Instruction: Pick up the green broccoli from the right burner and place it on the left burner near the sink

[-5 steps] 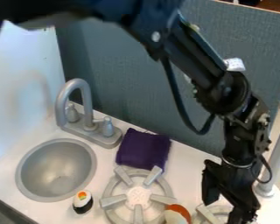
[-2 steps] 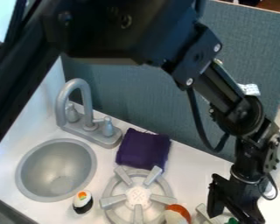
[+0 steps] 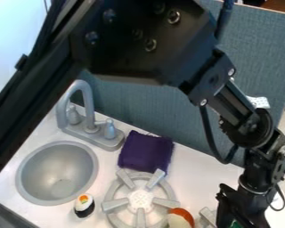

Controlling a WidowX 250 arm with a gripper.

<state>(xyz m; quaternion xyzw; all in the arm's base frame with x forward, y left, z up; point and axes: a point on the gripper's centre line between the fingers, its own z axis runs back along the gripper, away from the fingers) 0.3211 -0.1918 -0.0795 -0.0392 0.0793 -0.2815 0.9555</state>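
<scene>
Well, the jaws hide how the green thing [image 3: 235, 224] points.

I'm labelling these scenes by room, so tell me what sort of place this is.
Likely a toy kitchen: a sink with a faucet, and a stove burner.

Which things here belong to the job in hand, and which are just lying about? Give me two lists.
In the job, judging by nearness:
- end effector, lower right
- green item at it, mostly hidden
- right burner

Lying about:
- purple cloth
- sushi piece
- orange-and-white item
- left burner

Fixtures: sink, faucet
</scene>
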